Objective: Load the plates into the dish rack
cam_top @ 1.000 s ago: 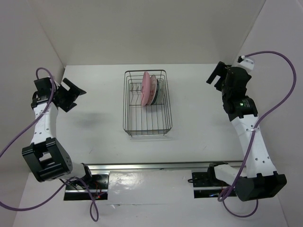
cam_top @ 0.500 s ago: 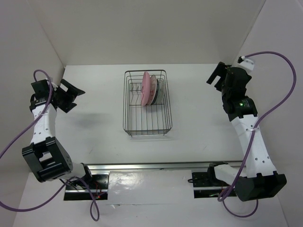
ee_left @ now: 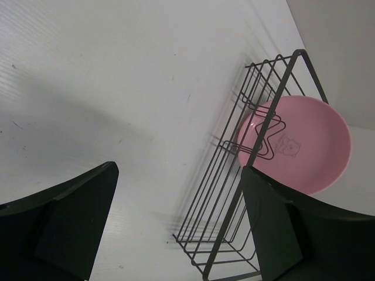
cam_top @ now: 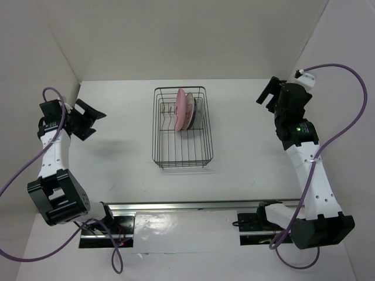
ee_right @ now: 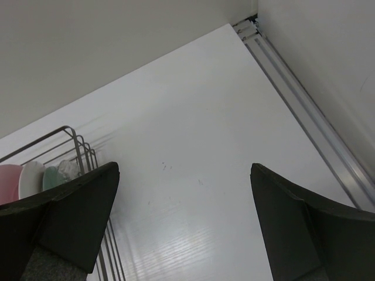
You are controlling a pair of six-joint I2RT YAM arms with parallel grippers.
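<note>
The black wire dish rack [cam_top: 181, 153] stands at the table's middle. Plates stand upright in its far end: the pink plate [cam_top: 182, 109] on the left, the white plate [cam_top: 191, 111] and the teal plate [cam_top: 198, 112] to its right. In the right wrist view the pink plate [ee_right: 9, 178], white plate [ee_right: 32, 175], teal plate [ee_right: 51, 175] and a clear glass plate [ee_right: 69, 170] show side by side. My left gripper [cam_top: 91, 117] is open and empty, far left of the rack. My right gripper [cam_top: 268, 93] is open and empty, far right of it.
White walls close in the table on the left, back and right. A metal rail [ee_right: 310, 123] runs along the right wall's foot. In the left wrist view the rack [ee_left: 258, 146] and pink plate [ee_left: 304, 146] lie ahead of the open fingers [ee_left: 64, 228].
My left gripper has stayed in place. The right arm, rack and plates have not moved.
</note>
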